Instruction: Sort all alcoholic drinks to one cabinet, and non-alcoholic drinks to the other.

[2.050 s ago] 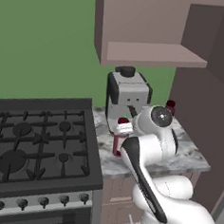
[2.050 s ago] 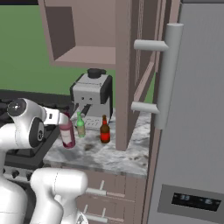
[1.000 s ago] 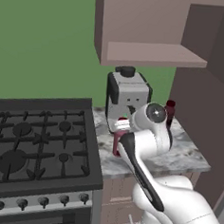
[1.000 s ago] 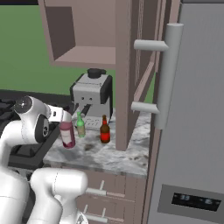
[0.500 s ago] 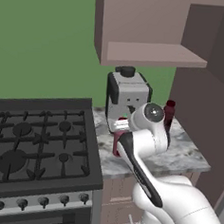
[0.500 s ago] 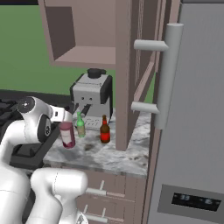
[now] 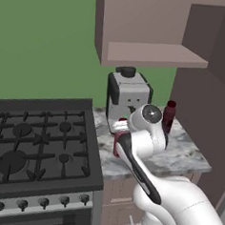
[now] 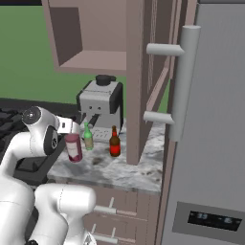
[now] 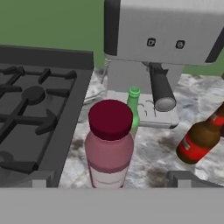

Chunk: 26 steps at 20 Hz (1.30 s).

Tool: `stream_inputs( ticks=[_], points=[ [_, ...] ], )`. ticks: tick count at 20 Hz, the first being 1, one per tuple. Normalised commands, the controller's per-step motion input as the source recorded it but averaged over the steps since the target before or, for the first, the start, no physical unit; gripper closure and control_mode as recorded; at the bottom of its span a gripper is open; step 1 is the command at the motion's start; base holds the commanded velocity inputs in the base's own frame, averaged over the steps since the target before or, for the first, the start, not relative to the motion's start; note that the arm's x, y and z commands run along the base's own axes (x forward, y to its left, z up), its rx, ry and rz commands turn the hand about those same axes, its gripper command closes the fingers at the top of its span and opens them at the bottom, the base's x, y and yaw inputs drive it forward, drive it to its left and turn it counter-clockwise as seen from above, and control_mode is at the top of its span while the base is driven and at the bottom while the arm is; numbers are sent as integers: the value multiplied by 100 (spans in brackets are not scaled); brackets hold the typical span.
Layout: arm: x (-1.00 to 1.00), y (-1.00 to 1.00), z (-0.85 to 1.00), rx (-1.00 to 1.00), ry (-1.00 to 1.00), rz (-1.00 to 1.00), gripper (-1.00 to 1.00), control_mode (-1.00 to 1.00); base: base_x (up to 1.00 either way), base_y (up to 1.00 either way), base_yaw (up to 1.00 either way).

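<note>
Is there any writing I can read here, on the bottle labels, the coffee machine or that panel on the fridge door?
No text can be read.
Pink bottle: white label, blank.
Amber-brown bottle: red label, no legible print.
Green bottle: pale label, too small to read.
Maroon bottle: no label visible.
Coffee machine: two small round buttons, no lettering.
Fridge panel: faint pale marks, too blurred to read.

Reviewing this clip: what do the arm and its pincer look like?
A glossy white arm of rounded, tube-like segments, with dark bands at the joints and a round grey cap on the wrist joint. The pincer has two small, dark grey, blocky fingertips. No cables or markings visible.
</note>
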Motion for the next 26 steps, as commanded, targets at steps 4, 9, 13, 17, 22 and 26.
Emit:
stream_inputs(
  ticks=[4, 9, 13, 17, 22, 26],
  points=[
    [9, 7, -9, 0, 0, 0, -100, -100, 0, 0, 0],
    [12, 5, -9, 0, 1, 0, -100, -100, 0, 0, 0],
    [19, 1, -9, 0, 2, 0, -100, -100, 0, 0, 0],
    [23, 0, -8, 0, 3, 0, -100, -100, 0, 0, 0],
    [19, 1, -9, 0, 2, 0, -100, -100, 0, 0, 0],
    [14, 2, -11, 0, 1, 0, -100, -100, 0, 0, 0]
  ],
)
